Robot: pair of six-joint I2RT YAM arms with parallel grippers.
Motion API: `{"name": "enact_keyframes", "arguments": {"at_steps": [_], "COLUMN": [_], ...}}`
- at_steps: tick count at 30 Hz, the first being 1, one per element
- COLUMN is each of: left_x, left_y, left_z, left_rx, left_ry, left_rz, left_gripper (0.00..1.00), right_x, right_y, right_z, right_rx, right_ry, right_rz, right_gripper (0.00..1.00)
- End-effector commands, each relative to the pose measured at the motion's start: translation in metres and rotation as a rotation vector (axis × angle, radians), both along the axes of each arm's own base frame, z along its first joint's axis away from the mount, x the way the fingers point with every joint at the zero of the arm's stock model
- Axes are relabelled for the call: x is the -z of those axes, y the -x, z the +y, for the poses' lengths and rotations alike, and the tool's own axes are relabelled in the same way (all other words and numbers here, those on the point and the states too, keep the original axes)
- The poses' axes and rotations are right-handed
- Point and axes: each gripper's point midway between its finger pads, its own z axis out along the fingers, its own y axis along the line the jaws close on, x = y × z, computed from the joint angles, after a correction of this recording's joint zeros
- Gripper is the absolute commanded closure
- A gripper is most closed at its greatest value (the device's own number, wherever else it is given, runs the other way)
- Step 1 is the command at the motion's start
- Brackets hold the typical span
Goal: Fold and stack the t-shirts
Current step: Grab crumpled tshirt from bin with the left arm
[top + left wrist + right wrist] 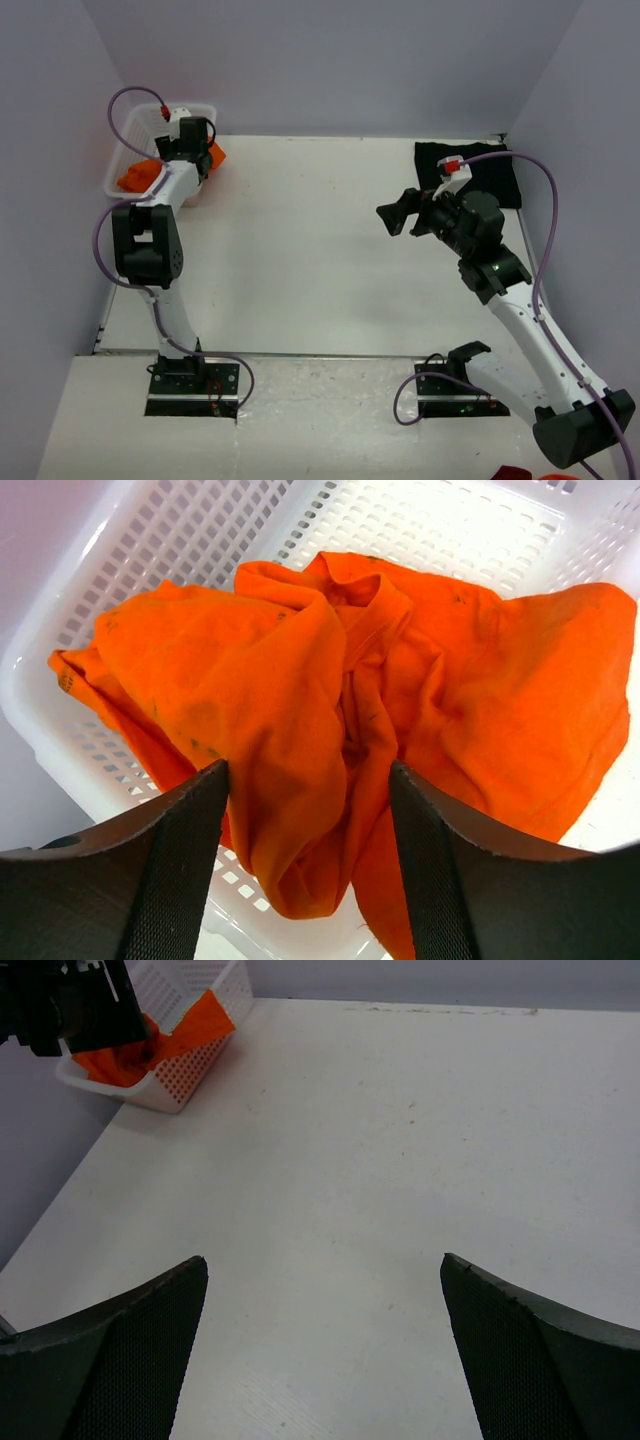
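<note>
Left gripper (308, 780) hangs released over the orange shirt (300, 660) at 10 o'clock; snagging mesh could lift the basket (420, 520).

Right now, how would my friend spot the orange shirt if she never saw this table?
Look to the table's far left corner, where a white mesh basket sits. The orange t-shirt lies crumpled inside it. The black t-shirt lies outside, at far right.
</note>
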Motion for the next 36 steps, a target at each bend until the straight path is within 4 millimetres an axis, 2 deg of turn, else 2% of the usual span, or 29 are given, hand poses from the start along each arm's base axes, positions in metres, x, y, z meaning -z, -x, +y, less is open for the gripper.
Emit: {"name": "enact_keyframes", "arguments": {"at_steps": [1, 2, 4, 5, 6, 7, 9, 10, 11, 14, 17, 19, 20, 21, 22, 23, 25, 26, 27, 28, 29, 31, 32, 34, 35, 36], "left_x": [-0.019, -0.017, -0.013, -0.011, -0.01, -0.008, -0.004, -0.003, -0.003, -0.003, -0.017, -0.044, -0.054, -0.081, -0.095, -0.127, -0.16, -0.182, -0.211, -0.223, -0.259, -0.29, -0.325, -0.355, -0.384, -0.396], "left_y": [-0.004, 0.0, 0.001, 0.002, 0.002, 0.003, 0.003, 0.004, 0.004, 0.004, -0.003, -0.01, -0.019, -0.02, -0.022, -0.022, -0.021, -0.023, -0.016, -0.013, -0.004, 0.009, 0.029, 0.052, 0.078, 0.092], "left_z": [0.011, 0.026, 0.029, 0.032, 0.033, 0.034, 0.037, 0.038, 0.04, 0.042, 0.035, 0.027, 0.014, 0.008, -0.003, -0.01, -0.022, -0.038, -0.046, -0.056, -0.072, -0.094, -0.11, -0.123, -0.139, -0.147], "left_rx": [-0.038, -0.063, -0.069, -0.073, -0.077, -0.081, -0.085, -0.092, -0.094, -0.094, -0.052, -0.005, 0.079, 0.111, 0.164, 0.204, 0.275, 0.365, 0.408, 0.45, 0.537, 0.621, 0.701, 0.769, 0.86, 0.899], "left_ry": [-0.037, -0.041, -0.044, -0.044, -0.043, -0.044, -0.034, -0.037, -0.039, -0.034, -0.005, 0.024, 0.066, 0.071, 0.092, 0.1, 0.119, 0.144, 0.148, 0.163, 0.172, 0.185, 0.19, 0.197, 0.22, 0.241], "left_rz": [-0.024, -0.014, -0.006, -0.001, -0.002, 0.004, 0.007, 0.009, 0.01, 0.002, -0.047, -0.127, -0.162, -0.222, -0.25, -0.314, -0.383, -0.429, -0.483, -0.497, -0.558, -0.599, -0.659, -0.714, -0.771, -0.796], "left_gripper": [0.34, 0.34, 0.39, 0.48, 0.52, 0.66, 0.75, 0.91, 0.99, 1.0, 1.0, 1.0, 1.0, 1.0, 1.0, 1.0, 1.0, 1.0, 1.0, 1.0, 1.0, 1.0, 1.0, 1.0, 1.0, 1.0], "right_x": [-0.002, 0.0, 0.001, 0.001, 0.002, 0.001, 0.0, 0.0, 0.0, 0.004, 0.01, 0.012, 0.014, 0.013, 0.013, 0.014, 0.013, 0.014, 0.016, 0.017, 0.015, 0.018, 0.013, 0.012, 0.009, 0.008], "right_y": [-0.001, -0.002, -0.003, -0.004, -0.005, -0.005, -0.005, -0.005, -0.005, -0.007, -0.01, -0.012, -0.015, -0.016, -0.016, -0.017, -0.02, -0.021, -0.022, -0.024, -0.026, -0.028, -0.03, -0.031, -0.032, -0.033], "right_z": [-0.001, -0.002, -0.002, -0.002, -0.003, -0.003, -0.002, -0.002, -0.001, 0.0, -0.001, -0.001, -0.002, -0.002, -0.002, -0.003, -0.004, -0.007, -0.009, -0.013, -0.015, -0.022, -0.024, -0.026, -0.028, -0.029], "right_rx": [0.017, 0.02, 0.023, 0.023, 0.033, 0.034, 0.033, 0.029, 0.026, 0.025, 0.034, 0.041, 0.054, 0.058, 0.057, 0.06, 0.072, 0.084, 0.099, 0.126, 0.137, 0.173, 0.186, 0.202, 0.212, 0.221], "right_ry": [-0.006, -0.003, 0.0, 0.0, 0.001, -0.001, -0.003, -0.006, -0.007, -0.004, 0.009, 0.009, 0.011, 0.012, 0.016, 0.018, 0.025, 0.03, 0.035, 0.046, 0.053, 0.071, 0.074, 0.081, 0.081, 0.083], "right_rz": [-0.006, 0.0, 0.008, 0.01, 0.011, 0.009, 0.01, 0.012, 0.011, 0.024, 0.051, 0.051, 0.053, 0.053, 0.054, 0.058, 0.055, 0.056, 0.057, 0.059, 0.054, 0.065, 0.059, 0.057, 0.047, 0.047], "right_gripper": [0.01, 0.01, 0.01, 0.01, 0.01, 0.01, 0.01, 0.01, 0.01, 0.01, 0.01, 0.01, 0.01, 0.01, 0.01, 0.01, 0.01, 0.01, 0.01, 0.01, 0.01, 0.01, 0.01, 0.01, 0.01, 0.01]}}
